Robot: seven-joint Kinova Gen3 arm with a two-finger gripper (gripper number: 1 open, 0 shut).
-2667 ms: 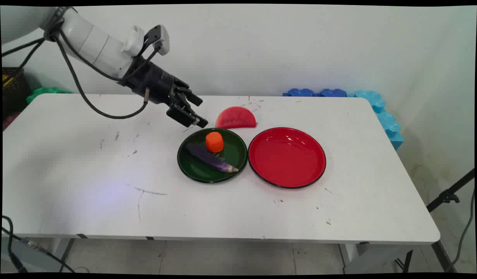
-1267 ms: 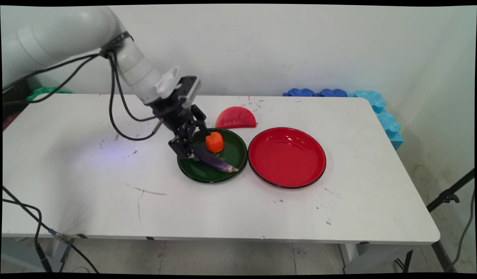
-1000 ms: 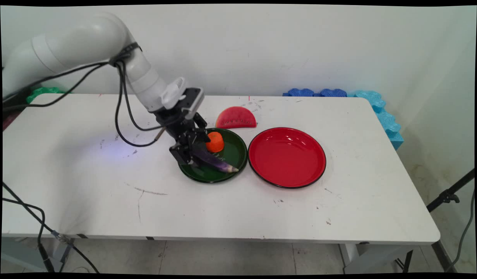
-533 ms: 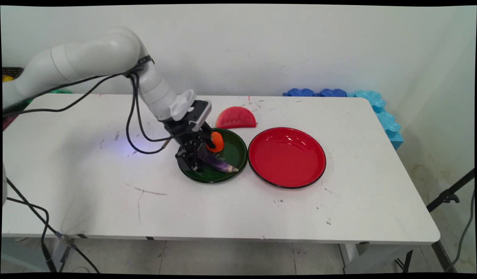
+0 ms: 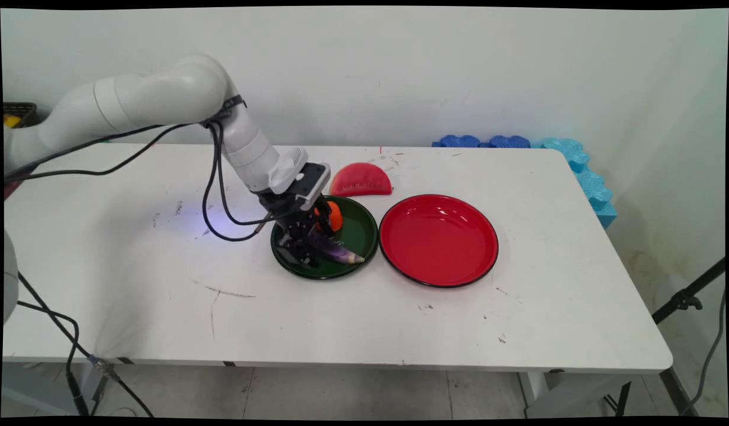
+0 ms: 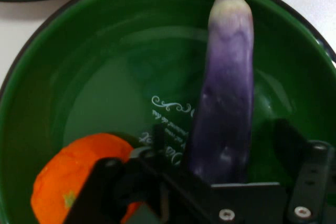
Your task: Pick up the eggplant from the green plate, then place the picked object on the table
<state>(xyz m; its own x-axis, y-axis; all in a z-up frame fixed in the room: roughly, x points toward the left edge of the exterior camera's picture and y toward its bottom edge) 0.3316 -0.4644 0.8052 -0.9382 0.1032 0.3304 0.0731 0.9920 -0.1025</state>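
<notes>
Hand view: fingers (image 6: 157, 145) straddle smooth, tapered eggplant (image 6: 226, 103).

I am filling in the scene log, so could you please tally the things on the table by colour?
Red: 2, the empty plate and the watermelon slice.
Green: 1, the plate under the hand.
Orange: 1, the orange fruit.
Purple: 1, the eggplant.
Total: 5.
</notes>
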